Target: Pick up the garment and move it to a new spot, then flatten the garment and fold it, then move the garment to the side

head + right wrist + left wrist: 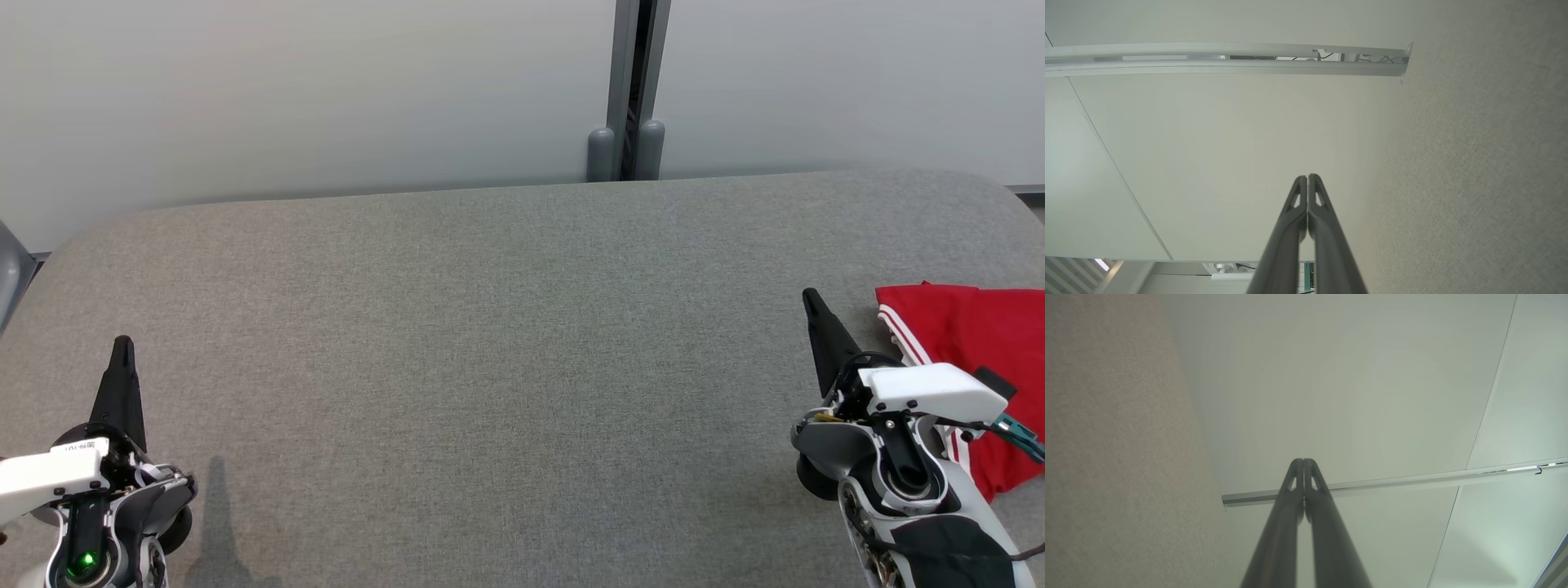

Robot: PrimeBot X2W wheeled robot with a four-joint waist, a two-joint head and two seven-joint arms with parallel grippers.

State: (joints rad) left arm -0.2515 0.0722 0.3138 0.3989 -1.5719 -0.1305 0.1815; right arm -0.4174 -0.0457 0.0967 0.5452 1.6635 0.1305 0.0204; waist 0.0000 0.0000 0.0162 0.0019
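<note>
Grey fabric covers the table [490,327], backed by pale wall panels [326,90] that are split by a dark post [633,82]. At the table's right edge lies the red garment [971,343] with white stripes, in a flat, compact fold, partly hidden behind the right arm. Just beside it, the right gripper [811,298] points forward with its fingers pressed together, holding nothing. Well apart, at the lower left, the left gripper [122,345] is likewise closed and empty.

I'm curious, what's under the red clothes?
The red garment lies on the grey table. Anything beneath is covered; the wrist of the right claw hides part of it.
</note>
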